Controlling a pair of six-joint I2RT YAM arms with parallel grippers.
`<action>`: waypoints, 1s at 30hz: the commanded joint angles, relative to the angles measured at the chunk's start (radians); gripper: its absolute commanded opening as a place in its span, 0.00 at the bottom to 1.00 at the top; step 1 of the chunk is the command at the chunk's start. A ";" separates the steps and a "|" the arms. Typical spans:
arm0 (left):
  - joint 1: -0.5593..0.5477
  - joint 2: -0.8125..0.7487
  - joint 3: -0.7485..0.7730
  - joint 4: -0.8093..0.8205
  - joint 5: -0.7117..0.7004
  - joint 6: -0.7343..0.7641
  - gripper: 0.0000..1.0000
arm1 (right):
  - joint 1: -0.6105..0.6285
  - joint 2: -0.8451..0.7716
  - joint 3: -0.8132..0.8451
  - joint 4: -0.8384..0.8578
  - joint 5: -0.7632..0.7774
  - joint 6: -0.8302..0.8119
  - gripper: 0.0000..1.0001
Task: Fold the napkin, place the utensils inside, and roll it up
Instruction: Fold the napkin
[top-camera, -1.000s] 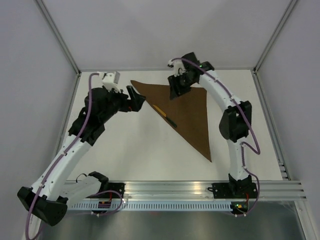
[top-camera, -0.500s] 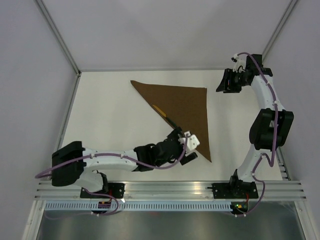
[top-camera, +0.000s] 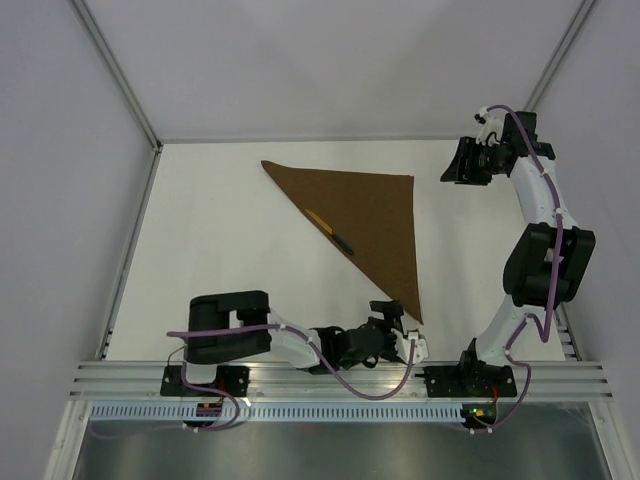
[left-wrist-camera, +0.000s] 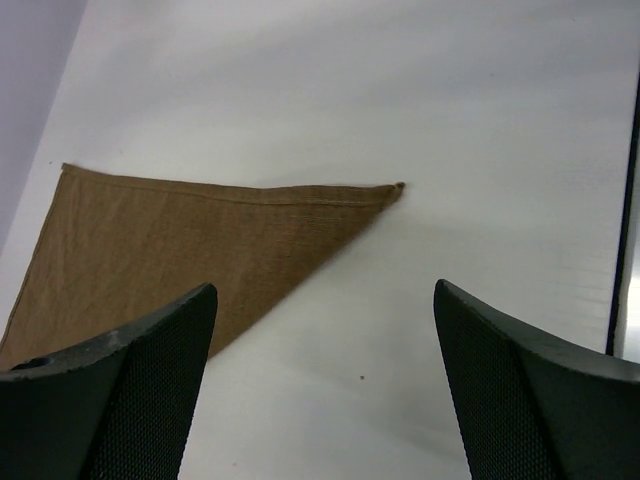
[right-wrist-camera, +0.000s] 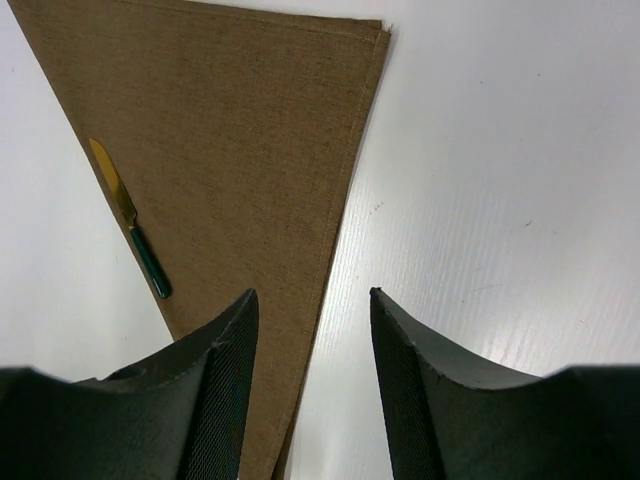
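Note:
The dark-brown napkin (top-camera: 375, 215) lies flat, folded into a triangle, with its long edge running from far left to near right. The slim utensil (top-camera: 330, 232), yellow blade and dark green handle, lies on the napkin along that long edge. My left gripper (top-camera: 392, 322) is low near the table's front, just left of the napkin's near corner (left-wrist-camera: 398, 187), open and empty. My right gripper (top-camera: 463, 163) hovers right of the napkin's far-right corner (right-wrist-camera: 380, 30), open and empty. The right wrist view shows the napkin (right-wrist-camera: 240, 150) and the utensil (right-wrist-camera: 130, 218).
White table top (top-camera: 230, 260) with grey walls on three sides. An aluminium rail (top-camera: 330, 375) runs along the front edge, and its dark edge shows in the left wrist view (left-wrist-camera: 622, 250). The left arm (top-camera: 290, 340) lies folded low along the front.
My left arm swung from the napkin's far-left corner down to the front, by the near corner. My right gripper left the napkin's far edge and moved right, off the cloth.

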 joint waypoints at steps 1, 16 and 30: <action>-0.028 0.087 0.046 0.165 -0.033 0.099 0.92 | -0.005 -0.051 -0.018 0.041 -0.007 0.012 0.54; -0.040 0.314 0.138 0.221 -0.056 0.133 0.70 | -0.009 -0.054 -0.038 0.055 -0.010 0.010 0.51; -0.036 0.369 0.193 0.198 -0.070 0.139 0.35 | -0.011 -0.048 -0.044 0.061 -0.020 0.015 0.47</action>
